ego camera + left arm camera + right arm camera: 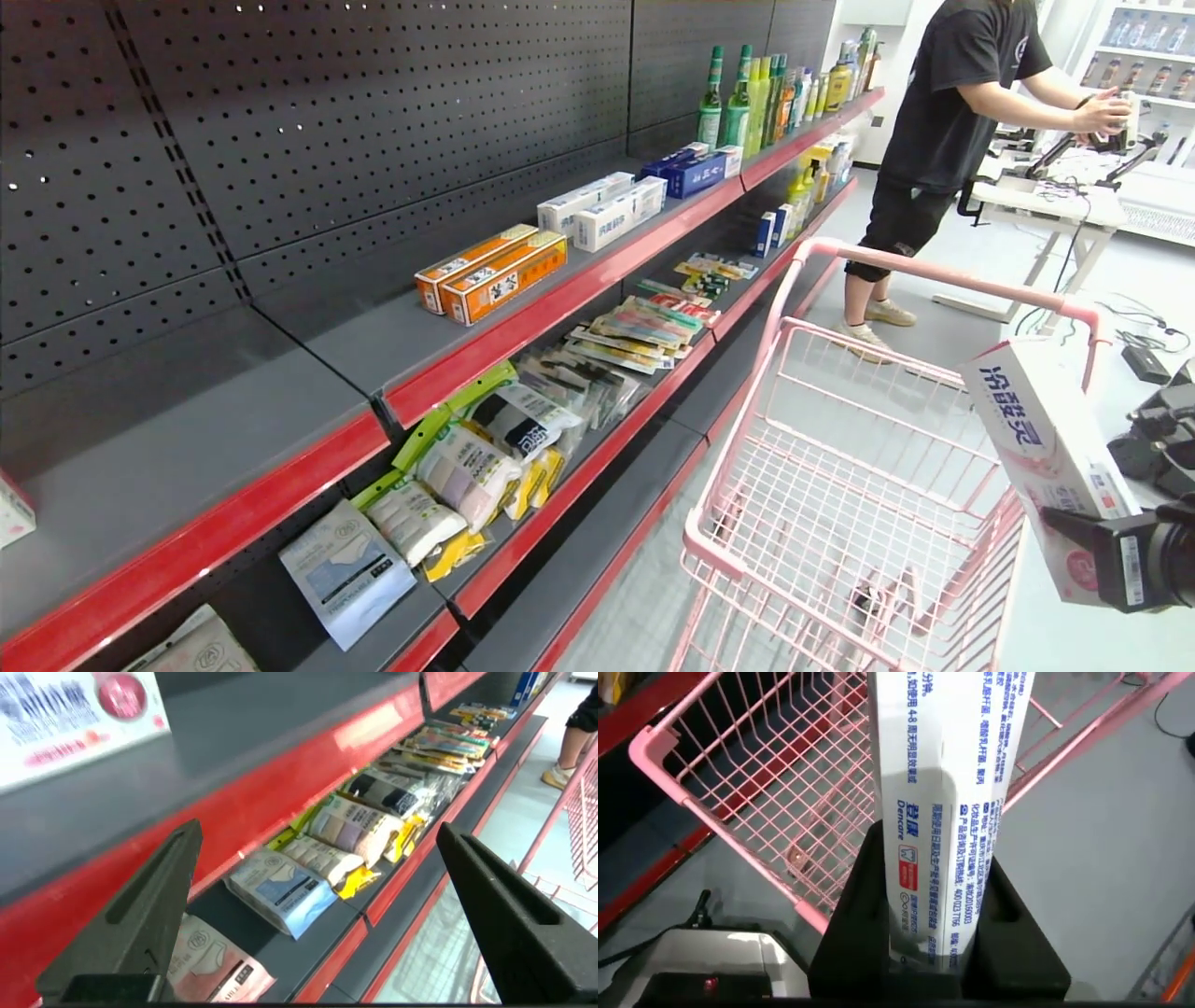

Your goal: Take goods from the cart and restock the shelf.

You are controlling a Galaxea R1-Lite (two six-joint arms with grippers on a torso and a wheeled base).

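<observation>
The shelf (pixel 187 420) ran along the robot's left. Its upper tier showed open grey surface at the near end and orange and white cartons (pixel 495 271) farther along, while soft packets (pixel 467 467) crowded the tier below. The pink cart (pixel 709 551) stood to the right. Above the cart's near corner, the white-and-pink box (pixel 1036 439) stood nearly upright, leaning a little, its lower end clamped between the fingers of the right gripper (pixel 938 929). The left gripper (pixel 318 831) hung by the shelf's red edge, fingers spread wide with nothing between them.

The step in hand appeared to be carrying the box across to the shelf. Done well, that would mean lifting it clear of the cart's rim first, then swinging it over the red lip (a tall box held by its low end can tip easily). It could then be laid on the grey stretch, likely beside the similar box (pixel 75 709) at the near end. The left arm would do best to stay out of that path.
</observation>
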